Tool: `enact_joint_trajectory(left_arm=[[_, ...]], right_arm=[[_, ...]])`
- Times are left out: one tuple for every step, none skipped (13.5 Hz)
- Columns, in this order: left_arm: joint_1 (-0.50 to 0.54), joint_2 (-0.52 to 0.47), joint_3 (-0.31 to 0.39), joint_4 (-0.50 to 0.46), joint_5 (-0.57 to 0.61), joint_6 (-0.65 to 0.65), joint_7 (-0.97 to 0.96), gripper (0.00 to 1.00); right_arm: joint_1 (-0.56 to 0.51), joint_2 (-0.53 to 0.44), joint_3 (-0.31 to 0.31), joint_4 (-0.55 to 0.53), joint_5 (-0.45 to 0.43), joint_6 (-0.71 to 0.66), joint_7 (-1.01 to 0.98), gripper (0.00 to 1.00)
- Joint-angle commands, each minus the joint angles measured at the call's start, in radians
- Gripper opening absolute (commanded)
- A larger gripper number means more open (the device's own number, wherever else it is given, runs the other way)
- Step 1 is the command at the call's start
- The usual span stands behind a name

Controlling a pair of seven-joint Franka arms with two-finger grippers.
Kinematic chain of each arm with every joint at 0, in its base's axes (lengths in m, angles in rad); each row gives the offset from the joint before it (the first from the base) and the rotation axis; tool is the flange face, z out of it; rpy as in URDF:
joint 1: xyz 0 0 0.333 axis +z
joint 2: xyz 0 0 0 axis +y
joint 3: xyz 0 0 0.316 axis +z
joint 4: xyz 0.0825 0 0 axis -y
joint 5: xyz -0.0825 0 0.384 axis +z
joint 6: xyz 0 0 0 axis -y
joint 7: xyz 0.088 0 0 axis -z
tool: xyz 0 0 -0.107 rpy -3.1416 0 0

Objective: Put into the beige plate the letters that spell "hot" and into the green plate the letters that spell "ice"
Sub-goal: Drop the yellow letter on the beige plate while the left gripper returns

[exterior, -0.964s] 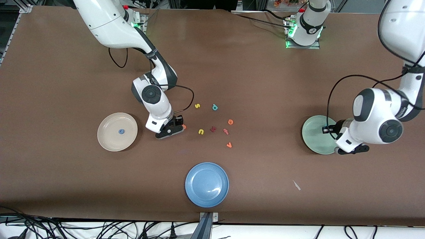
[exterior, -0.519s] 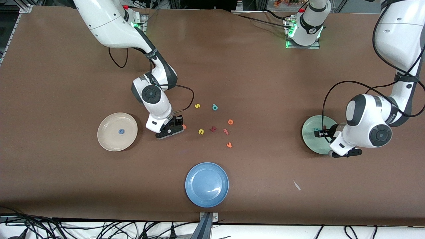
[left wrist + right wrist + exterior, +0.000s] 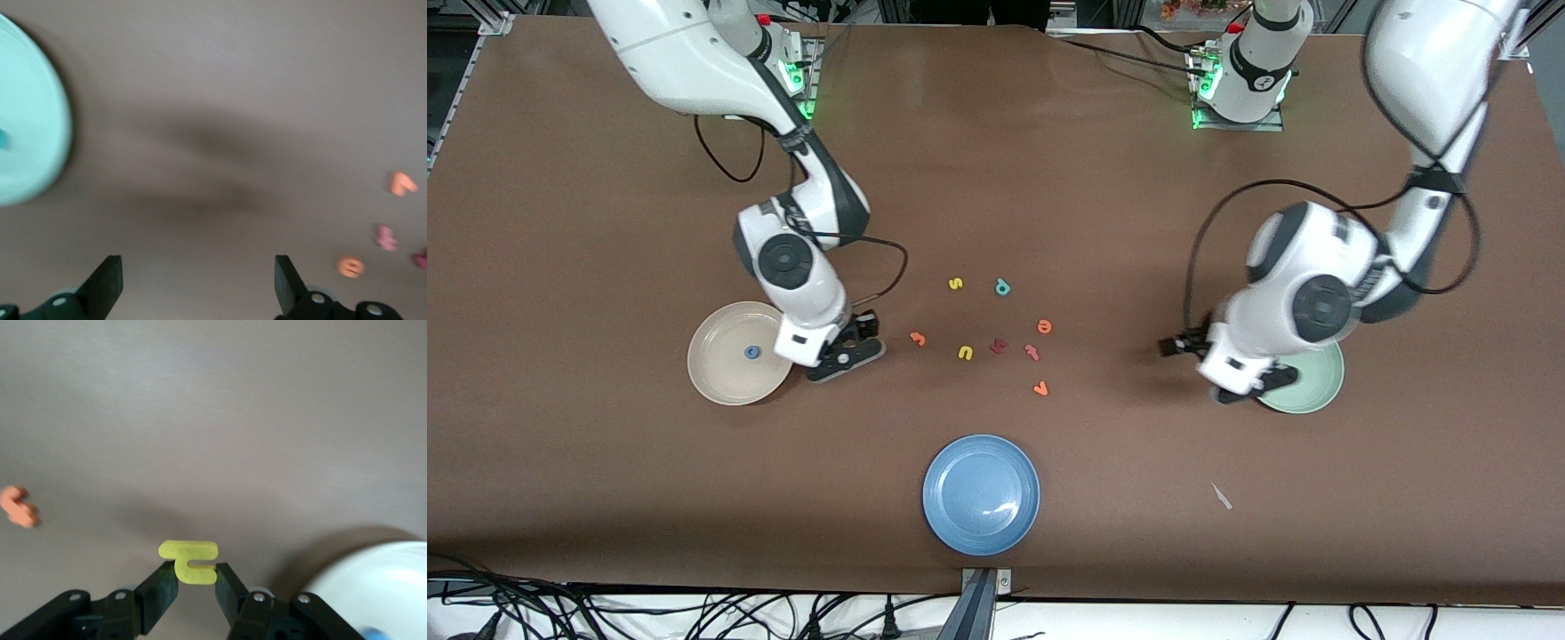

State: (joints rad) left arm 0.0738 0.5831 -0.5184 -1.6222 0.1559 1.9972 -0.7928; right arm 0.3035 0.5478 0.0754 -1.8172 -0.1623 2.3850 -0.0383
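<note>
- The right gripper (image 3: 194, 585) is pinching the yellow "h" (image 3: 189, 560) between its fingertips, up in the air over bare table just beside the beige plate (image 3: 720, 373).
- The blue "o" (image 3: 752, 353) is lying in the beige plate, near its middle.
- The orange "t" (image 3: 917, 339) is lying on the table between the right gripper and the yellow "u" (image 3: 965, 353), toward the right arm's end of the letter cluster.
- The left gripper (image 3: 193, 283) is hanging with its jaws spread wide and nothing between them, over bare table beside the green plate (image 3: 1320, 391).
- The left wrist view is showing a small teal piece lying in the green plate; its shape cannot be told.
- The orange "e" (image 3: 1044, 327) is lying on the table, farther from the front camera than the salmon-pink letter (image 3: 1032, 352).
- The dark red angular letter (image 3: 998, 346) is sitting between the yellow "u" and the salmon-pink letter.
- The yellow "s" (image 3: 955, 284) and the teal "p" (image 3: 1002, 287) are lying side by side, farthest of the cluster from the front camera.
- An orange angular letter (image 3: 1040, 388) is lying nearest the front camera of the cluster.
- The blue plate (image 3: 981, 494) is sitting near the table's front edge.
</note>
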Motion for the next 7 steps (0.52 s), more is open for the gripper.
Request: enact_joint_trajectory(left_arm=[[-0.086, 0.056, 0.004, 0.002, 0.028, 0.128, -0.100, 1.00], [-0.138, 0.078, 0.008, 0.002, 0.030, 0.159, -0.129, 1.00], [-0.185, 0.101, 0.017, 0.004, 0.028, 0.182, -0.149, 1.00], [-0.227, 0.116, 0.038, 0.005, 0.028, 0.218, -0.158, 1.00], [-0.271, 0.127, 0.061, 0.005, 0.028, 0.247, -0.158, 0.99], [-0.308, 0.135, 0.089, 0.005, 0.027, 0.255, -0.163, 0.99], [-0.345, 0.144, 0.115, 0.005, 0.028, 0.256, -0.170, 0.97]], right_arm=[[-0.058, -0.097, -0.044, -0.079, 0.003, -0.038, -0.200, 0.09], [-0.064, -0.109, -0.084, -0.106, 0.003, -0.033, -0.266, 0.10], [-0.072, -0.117, -0.115, -0.128, 0.004, -0.026, -0.316, 0.10], [-0.073, -0.127, -0.126, -0.149, 0.006, -0.024, -0.328, 0.14], [-0.076, -0.140, -0.129, -0.174, 0.009, -0.023, -0.325, 0.28], [-0.078, -0.144, -0.129, -0.189, 0.026, -0.018, -0.313, 0.83], [-0.078, -0.144, -0.129, -0.192, 0.068, -0.012, -0.313, 0.90]])
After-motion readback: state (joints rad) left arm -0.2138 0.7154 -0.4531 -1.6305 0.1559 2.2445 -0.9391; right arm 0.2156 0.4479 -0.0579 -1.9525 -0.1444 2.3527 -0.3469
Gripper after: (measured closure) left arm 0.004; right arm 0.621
